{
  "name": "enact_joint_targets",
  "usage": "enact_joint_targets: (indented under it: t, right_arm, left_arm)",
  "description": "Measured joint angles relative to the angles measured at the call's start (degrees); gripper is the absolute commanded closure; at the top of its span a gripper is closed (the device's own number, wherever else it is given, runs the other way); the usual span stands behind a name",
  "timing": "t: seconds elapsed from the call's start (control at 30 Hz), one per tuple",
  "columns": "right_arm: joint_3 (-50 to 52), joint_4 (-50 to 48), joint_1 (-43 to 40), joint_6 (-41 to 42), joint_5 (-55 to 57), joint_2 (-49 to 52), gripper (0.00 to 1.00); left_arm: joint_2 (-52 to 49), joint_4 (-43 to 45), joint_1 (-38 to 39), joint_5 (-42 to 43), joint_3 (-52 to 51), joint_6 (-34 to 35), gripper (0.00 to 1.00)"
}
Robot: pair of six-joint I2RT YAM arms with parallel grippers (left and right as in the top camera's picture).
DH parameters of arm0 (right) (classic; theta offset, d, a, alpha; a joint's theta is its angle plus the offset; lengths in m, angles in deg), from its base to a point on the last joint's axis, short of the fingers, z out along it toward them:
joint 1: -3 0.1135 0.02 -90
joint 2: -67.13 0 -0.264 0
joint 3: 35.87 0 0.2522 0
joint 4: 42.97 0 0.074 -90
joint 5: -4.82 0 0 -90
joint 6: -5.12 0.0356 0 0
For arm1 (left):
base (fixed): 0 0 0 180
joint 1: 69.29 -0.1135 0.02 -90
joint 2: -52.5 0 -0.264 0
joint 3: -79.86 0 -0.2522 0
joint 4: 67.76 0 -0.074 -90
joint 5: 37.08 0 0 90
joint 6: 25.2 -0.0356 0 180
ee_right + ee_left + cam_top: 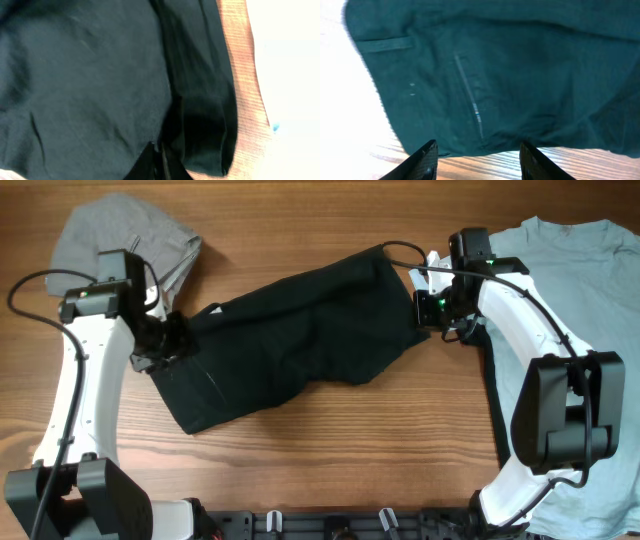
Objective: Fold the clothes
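Observation:
The black shorts (290,340) lie stretched across the middle of the table, running from lower left to upper right. My left gripper (180,340) is at their left edge; in the left wrist view its fingers (477,162) are spread with bare wood between them and the black shorts (495,75) just ahead. My right gripper (425,310) is at the shorts' right end, and in the right wrist view its fingers (160,162) are closed on the black fabric (90,75). A light blue T-shirt (590,280) lies under the right arm. A grey garment (115,235) lies at far left.
The wooden table (340,450) shows below the shorts. The T-shirt covers the right side of the table down to the front edge. Black mounts and white clips (330,525) line the front edge.

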Motion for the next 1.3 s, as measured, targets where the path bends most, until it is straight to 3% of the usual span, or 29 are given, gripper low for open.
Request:
enact_joint_targets:
  t: [0.1,0.13,0.17,0.23,0.37,0.5,0.67,0.8,0.83,0.87,0.9,0.93,0.97,1.17,1.2,1.23,1.27,1.3]
  right_arm:
    - [-0.2,7.6,-1.4,8.5,7.6,-0.2,0.96]
    - [0.0,13.6,-2.2,11.5,9.9,-0.9,0.77]
    - [0.4,18.2,-3.3,13.8,12.3,-2.5,0.31]
    - [0.4,19.1,-4.2,15.3,14.8,-4.0,0.24]
    - [0.4,4.2,-4.1,9.5,13.9,-4.2,0.27]
    - [0.5,-17.0,-4.0,-0.7,4.4,-4.2,0.38]
    - [0.5,-25.2,-2.6,-8.0,-1.7,-1.3,0.17]
    - [0.5,-25.7,0.6,-9.7,-3.5,5.7,0.16]
    - [0.5,-25.8,0.8,-9.7,-3.6,6.5,0.2]
    - [0.5,-25.9,0.9,-9.7,-3.8,7.3,0.41]
    - [0.5,-26.3,1.0,-9.9,-3.8,7.7,0.72]
    - [0.5,-27.2,1.0,-10.1,-3.9,7.9,0.88]
    - [0.5,-28.6,1.0,-10.1,-4.0,8.1,0.96]
    - [0.2,-28.7,-1.6,-6.8,-5.2,6.2,0.96]
    - [0.2,-28.6,-2.4,-6.5,-5.4,3.8,0.91]
    - [0.0,-28.7,-3.0,-6.4,-5.5,1.9,0.54]
    - [-0.5,-28.9,-3.1,-6.2,-5.5,0.1,0.4]
    - [-1.0,-29.0,-3.1,-5.8,-5.5,-0.6,0.4]
  left_arm:
    - [0.0,0.0,3.1,0.2,0.0,-0.2,0.46]
    - [0.0,0.1,3.7,0.2,0.0,-0.3,0.46]
    - [-0.1,0.1,4.8,0.2,0.0,-0.3,0.45]
    - [-0.3,0.7,5.9,0.4,0.0,-0.4,0.43]
    - [-2.1,1.5,6.4,0.4,0.0,-0.5,0.42]
    - [-3.4,1.7,6.4,0.4,0.0,-0.5,0.42]
    - [-3.5,1.5,6.4,0.3,0.0,-0.5,0.4]
    - [-3.5,1.3,6.4,-0.1,0.0,-0.5,0.39]
    - [-3.5,1.3,6.4,-0.1,0.0,-0.5,0.39]
    - [-3.5,1.3,6.4,-0.1,0.0,-0.5,0.39]
    - [-3.5,1.3,6.4,-0.1,0.0,-0.5,0.39]
    - [-3.5,1.3,6.4,-0.1,0.0,-0.5,0.39]
    - [-3.5,1.3,6.4,-0.2,0.0,-0.5,0.39]
    - [-3.5,1.3,6.4,-0.3,0.0,-0.5,0.39]
    - [-3.5,1.3,6.4,-0.3,0.0,-0.5,0.38]
    - [-3.5,1.4,6.4,-0.3,0.0,-0.5,0.38]
    - [-3.5,1.6,6.4,-0.3,0.0,-0.5,0.38]
    - [-3.5,1.9,6.4,-0.3,0.0,-0.5,0.37]
